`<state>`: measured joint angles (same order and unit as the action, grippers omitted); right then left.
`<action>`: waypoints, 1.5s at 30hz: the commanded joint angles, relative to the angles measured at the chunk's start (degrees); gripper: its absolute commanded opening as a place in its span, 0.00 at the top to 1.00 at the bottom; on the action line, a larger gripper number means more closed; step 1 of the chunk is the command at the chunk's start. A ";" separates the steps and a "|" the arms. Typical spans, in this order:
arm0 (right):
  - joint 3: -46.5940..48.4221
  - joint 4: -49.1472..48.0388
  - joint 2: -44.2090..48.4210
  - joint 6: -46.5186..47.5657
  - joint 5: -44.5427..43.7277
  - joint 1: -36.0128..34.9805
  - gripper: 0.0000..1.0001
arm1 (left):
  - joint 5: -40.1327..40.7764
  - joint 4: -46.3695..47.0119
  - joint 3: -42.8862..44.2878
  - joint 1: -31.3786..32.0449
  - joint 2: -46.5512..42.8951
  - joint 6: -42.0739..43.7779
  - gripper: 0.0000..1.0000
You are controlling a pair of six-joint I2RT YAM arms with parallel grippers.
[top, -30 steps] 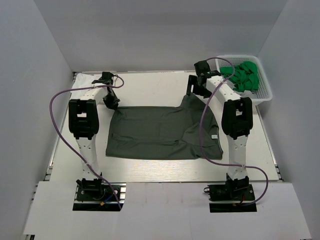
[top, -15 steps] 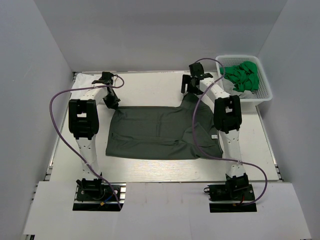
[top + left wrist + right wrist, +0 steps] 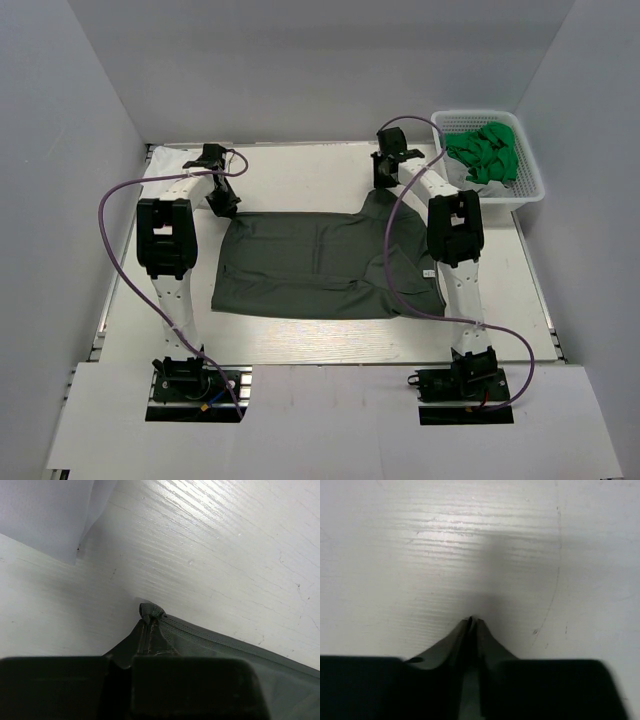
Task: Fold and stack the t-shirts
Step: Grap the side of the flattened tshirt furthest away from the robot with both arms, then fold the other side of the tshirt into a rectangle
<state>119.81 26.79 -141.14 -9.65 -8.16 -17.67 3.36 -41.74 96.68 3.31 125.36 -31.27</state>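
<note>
The dark olive t-shirt [image 3: 320,265] lies spread flat across the middle of the table [image 3: 300,170] in the top view, its long sides running left to right. The left gripper [image 3: 224,207] sits at the shirt's upper-left corner. In its wrist view the fingers [image 3: 125,652] are pressed together on that corner, and a small nub of hem pokes out just past the tips at the centre of the frame. The hemmed edge runs off toward the lower right. A white sheet fills the upper left of that wrist view, apart from the fingers. The right gripper [image 3: 386,178] is down at table level at the shirt's upper-right corner. In its wrist view the fingertips [image 3: 462,630] are drawn nearly together, with only a thin slit between them and bare table beyond. Whether any cloth is caught between them cannot be told. A white basket [image 3: 530,190] of green items [image 3: 485,150] sits at the upper right.
</note>
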 commanded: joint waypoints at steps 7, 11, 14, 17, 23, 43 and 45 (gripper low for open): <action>1.91 0.90 2.89 3.76 0.34 -1.31 1.00 | -1.51 -1.07 1.48 0.03 0.33 0.94 1.00; -2.37 -4.54 9.19 5.34 2.00 -1.39 1.00 | 0.25 -2.12 3.51 0.03 -1.17 0.94 1.00; -12.45 -10.87 16.92 6.13 4.90 -1.40 1.00 | 1.04 -2.74 3.17 0.56 -4.07 1.47 1.00; -21.95 -15.97 25.70 6.40 6.66 -1.49 1.00 | 0.51 -2.74 0.54 0.56 -7.04 1.47 1.00; -34.96 -18.08 35.56 6.22 7.55 -1.75 1.00 | 1.13 -2.21 -5.52 0.56 -13.81 1.47 1.00; -66.89 -20.90 67.73 -1.25 5.09 -1.66 1.00 | -1.34 0.08 -24.87 1.08 -29.74 1.56 1.00; -69.18 -19.67 69.33 -1.25 4.21 -1.75 1.00 | -0.72 -0.45 -25.67 1.08 -31.40 1.56 1.00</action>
<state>52.51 7.77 -74.87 -9.30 -2.83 -19.31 0.86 -42.19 71.66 4.25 99.46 -29.45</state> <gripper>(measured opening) 0.011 0.009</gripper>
